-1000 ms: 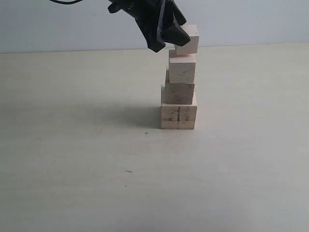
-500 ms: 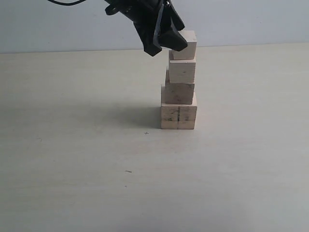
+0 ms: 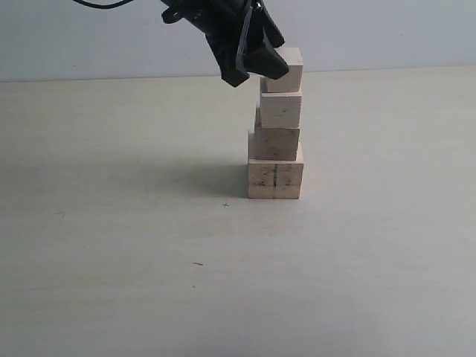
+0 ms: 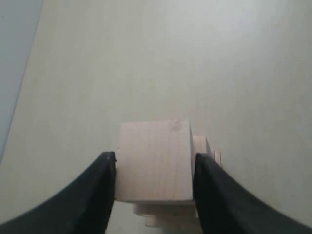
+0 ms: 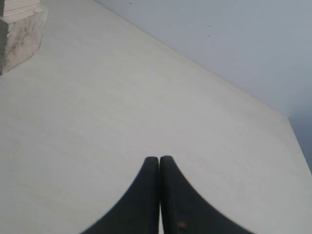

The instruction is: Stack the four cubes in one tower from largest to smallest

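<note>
The tower stands mid-table: the largest cube (image 3: 275, 181) with dark side marks at the base, a darker tan cube (image 3: 275, 143) on it, then a pale third cube (image 3: 281, 108). The smallest cube (image 3: 287, 74) sits level on top, with my left gripper (image 3: 266, 65) shut on it from the upper left. The left wrist view shows that cube (image 4: 153, 158) between both black fingers of the gripper (image 4: 155, 163), with the lower cubes' edges stepping out beneath. My right gripper (image 5: 159, 160) is shut on nothing, low over bare table, with the tower's base (image 5: 19, 34) far off.
A pale wooden table (image 3: 111, 245) stretches all round the tower. A light blue wall (image 3: 387, 30) runs behind it. The table's far edge and corner (image 5: 287, 117) appear in the right wrist view.
A second ago the smallest cube hung tilted and off to the right of the third cube. My left gripper shifted it left and squared it on top; nothing has moved in the last half second.
</note>
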Motion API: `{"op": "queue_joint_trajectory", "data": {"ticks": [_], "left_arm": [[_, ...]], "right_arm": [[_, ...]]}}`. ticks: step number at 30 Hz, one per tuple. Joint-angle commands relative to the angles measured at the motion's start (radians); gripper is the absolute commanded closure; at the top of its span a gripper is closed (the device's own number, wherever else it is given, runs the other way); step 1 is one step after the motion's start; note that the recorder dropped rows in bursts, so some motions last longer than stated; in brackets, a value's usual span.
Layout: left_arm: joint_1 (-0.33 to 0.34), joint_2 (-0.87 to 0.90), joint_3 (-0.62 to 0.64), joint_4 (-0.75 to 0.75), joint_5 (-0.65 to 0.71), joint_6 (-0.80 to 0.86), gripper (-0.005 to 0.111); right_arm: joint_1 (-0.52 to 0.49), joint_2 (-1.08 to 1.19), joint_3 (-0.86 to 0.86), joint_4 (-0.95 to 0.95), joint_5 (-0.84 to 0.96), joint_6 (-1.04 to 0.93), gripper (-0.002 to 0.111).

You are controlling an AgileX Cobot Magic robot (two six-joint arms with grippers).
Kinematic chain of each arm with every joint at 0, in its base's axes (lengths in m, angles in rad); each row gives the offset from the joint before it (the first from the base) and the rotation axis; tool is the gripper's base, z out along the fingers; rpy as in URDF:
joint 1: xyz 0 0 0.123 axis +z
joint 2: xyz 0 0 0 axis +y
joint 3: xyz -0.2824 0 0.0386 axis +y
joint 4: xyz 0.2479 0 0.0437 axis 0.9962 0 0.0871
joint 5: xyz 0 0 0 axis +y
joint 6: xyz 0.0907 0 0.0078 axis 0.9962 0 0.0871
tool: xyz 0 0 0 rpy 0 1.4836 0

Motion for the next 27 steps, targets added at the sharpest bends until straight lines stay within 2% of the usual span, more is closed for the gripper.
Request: {"op": "queue_joint_trajectory", "data": {"ticks": [1,3,4,7,11,13,16,27], "left_arm": [[-0.003,-0.013,0.002,-0.003,0.012,0.004,0.107],[-0.003,-0.013,0.002,-0.003,0.019,0.004,0.102],[-0.003,-0.013,0.002,-0.003,0.019,0.004,0.092],[-0.003,-0.013,0.002,-0.003,0.019,0.004,0.074],[-0.003,-0.013,0.002,-0.003,0.019,0.004,0.04],[-0.003,-0.013,0.002,-0.003,0.015,0.004,0.03],[-0.003,-0.013,0.002,-0.003,-0.005,0.004,0.026],[0.001,-0.05,0.002,-0.003,-0.014,0.004,0.026]], "right_arm": [[0.002,-0.004,0.005,0.004,-0.002,-0.001,0.108],[0.002,-0.004,0.005,0.004,-0.002,-0.001,0.108],[0.002,-0.004,0.005,0.004,-0.002,-0.001,0.108],[0.002,-0.004,0.005,0.004,-0.002,-0.001,0.108],[0.002,-0.004,0.005,0.004,-0.002,-0.001,0.108],[0.002,-0.004,0.005,0.004,-0.002,-0.001,0.108],[0.002,-0.004,0.005,0.004,-0.002,-0.001,0.108],[0.002,-0.004,0.005,0.004,-0.002,-0.001,0.108]]}}
